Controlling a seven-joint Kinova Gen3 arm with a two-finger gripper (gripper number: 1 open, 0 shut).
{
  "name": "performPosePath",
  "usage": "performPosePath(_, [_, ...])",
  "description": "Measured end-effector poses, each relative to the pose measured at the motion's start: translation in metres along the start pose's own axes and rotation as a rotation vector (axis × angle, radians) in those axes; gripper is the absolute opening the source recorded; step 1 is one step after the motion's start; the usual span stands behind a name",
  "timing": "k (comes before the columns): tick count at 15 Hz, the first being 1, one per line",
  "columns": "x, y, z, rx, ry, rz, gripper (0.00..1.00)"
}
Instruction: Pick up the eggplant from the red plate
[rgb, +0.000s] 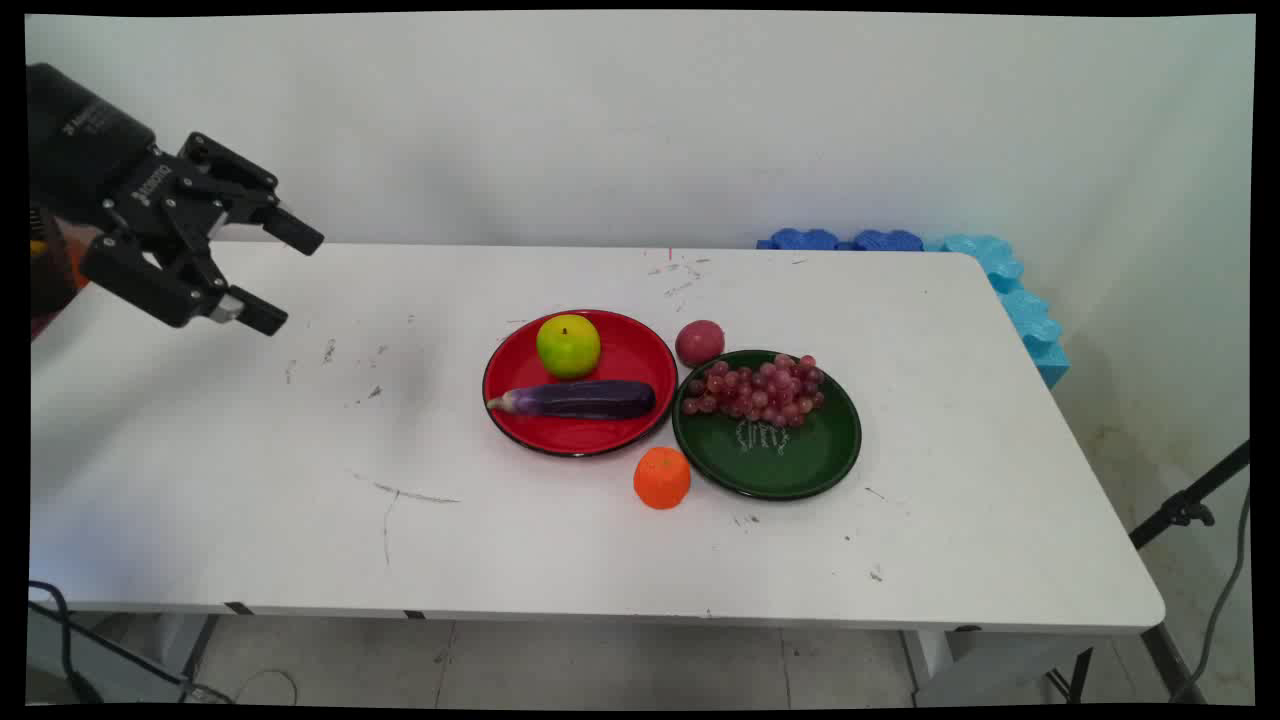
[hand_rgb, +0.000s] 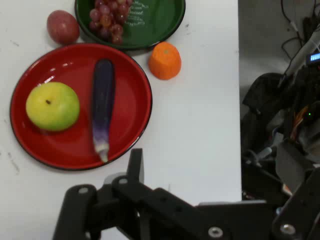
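Main view: the gripper (rgb: 283, 277) hangs above the counter's (rgb: 500, 540) far left end, its two fingers (rgb: 295, 231) spread wide apart with nothing between them. It is well apart from all the things, which sit near the counter's middle. A red plate (rgb: 640, 352) carries a green apple (rgb: 568, 345) toward its back and an eggplant (rgb: 582, 399) lying crosswise in front of the apple, stem end to the left. Just right of it, rims about touching, a green plate (rgb: 800, 465) holds a bunch of grapes (rgb: 757, 388) on its back half. A potato (rgb: 699, 342) sits on the counter behind the spot where the plates meet, and an orange (rgb: 662, 477) sits on the counter in front of that spot. Blue foam (rgb: 1010, 285) lies at the counter's far right corner.

Hand view: the gripper (hand_rgb: 135, 200) linkage fills the bottom edge, and one finger (hand_rgb: 135, 166) points up just below the red plate's (hand_rgb: 75, 62) rim. The apple (hand_rgb: 52, 106) lies on the plate's left, the eggplant (hand_rgb: 102, 107) upright in the picture beside it, not touching. Above are the potato (hand_rgb: 63, 27), the green plate (hand_rgb: 160, 22) with grapes (hand_rgb: 106, 20), and the orange (hand_rgb: 164, 60) near both plates. The counter (hand_rgb: 200, 140) edge runs down the right.
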Motion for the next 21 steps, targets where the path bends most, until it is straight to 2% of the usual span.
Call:
performPosePath(4, [0.021, 0.015, 0.014, 0.015, -0.017, -0.035, 1.0])
performPosePath(7, [0.044, 0.013, 0.038, 0.061, -0.036, -0.06, 1.0])
performPosePath(10, [0.064, 0.001, 0.072, 0.114, -0.066, -0.077, 1.0])
performPosePath(15, [0.085, -0.035, 0.143, 0.182, -0.134, -0.08, 1.0])
performPosePath(18, [0.089, -0.055, 0.187, 0.204, -0.175, -0.071, 1.0])
performPosePath(21, [0.09, -0.071, 0.228, 0.207, -0.216, -0.054, 1.0])
